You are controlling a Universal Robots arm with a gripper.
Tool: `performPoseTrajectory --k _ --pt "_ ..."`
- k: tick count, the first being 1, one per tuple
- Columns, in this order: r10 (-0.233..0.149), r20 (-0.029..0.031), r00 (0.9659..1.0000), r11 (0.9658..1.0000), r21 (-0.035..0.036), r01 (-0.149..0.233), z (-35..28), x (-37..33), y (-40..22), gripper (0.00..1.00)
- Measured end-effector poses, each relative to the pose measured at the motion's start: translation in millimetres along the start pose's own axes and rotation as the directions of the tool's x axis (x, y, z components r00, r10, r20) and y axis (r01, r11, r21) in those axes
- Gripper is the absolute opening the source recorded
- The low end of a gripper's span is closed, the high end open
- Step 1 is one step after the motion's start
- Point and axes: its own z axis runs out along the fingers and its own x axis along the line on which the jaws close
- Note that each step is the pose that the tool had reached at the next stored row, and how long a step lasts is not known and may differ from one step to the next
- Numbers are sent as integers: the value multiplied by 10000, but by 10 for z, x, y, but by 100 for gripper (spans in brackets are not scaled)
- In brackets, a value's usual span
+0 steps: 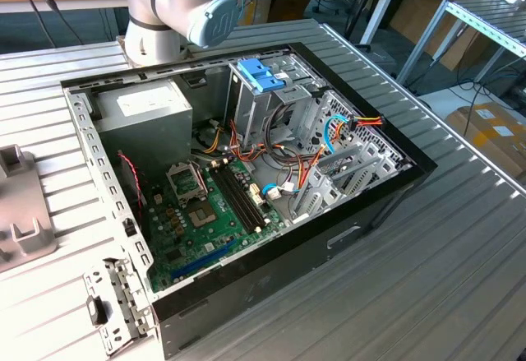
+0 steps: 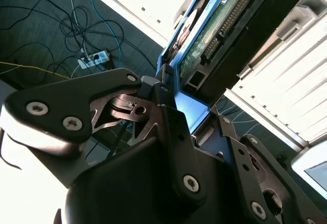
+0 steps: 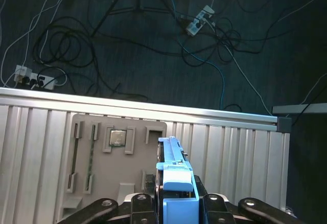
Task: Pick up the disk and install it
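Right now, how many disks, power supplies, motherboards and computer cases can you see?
disk: 1
power supply: 1
motherboard: 1
computer case: 1
Total: 4

I'm holding the disk (image 2: 230, 25) edge-on in my gripper (image 3: 176, 206), clear in the air. Its light-blue rail is showing, with the green circuit-board face and dark connector exposed.
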Motion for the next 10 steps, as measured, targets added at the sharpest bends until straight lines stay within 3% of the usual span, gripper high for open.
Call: performPoseTrajectory --k 10 --pt "-11 -1 10000 10000 -1 11 -62 -6 4 37"
